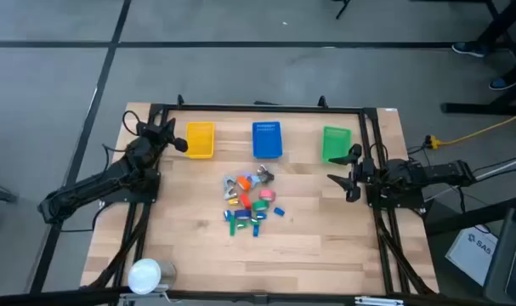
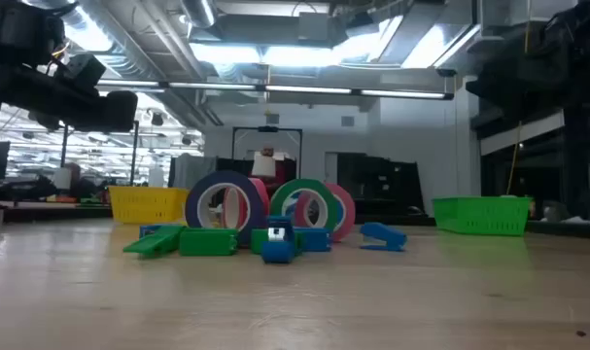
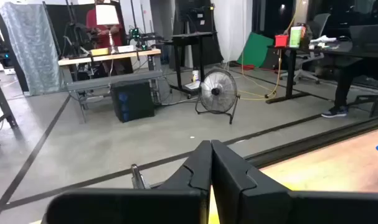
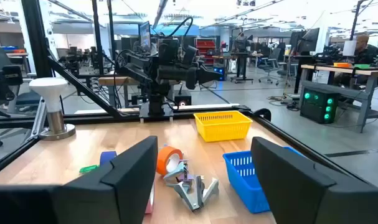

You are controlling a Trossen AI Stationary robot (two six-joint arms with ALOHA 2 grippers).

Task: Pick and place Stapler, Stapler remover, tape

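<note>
Wooden surface (image 1: 181,229) | tape (image 1: 259,206) heaped mid-surface, untouched | step: first pick not begun | right hand (image 1: 342,179) part open, empty, right of heap | left hand (image 1: 177,141) shut, empty, by yellow basket (image 1: 200,140) | next: right reach to heap needed

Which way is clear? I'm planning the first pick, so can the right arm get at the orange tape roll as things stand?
Probably yes. The right gripper is open, facing the pile, with bare table between. The orange tape roll lies in the pile's back part, beside the metal stapler remover.
</note>
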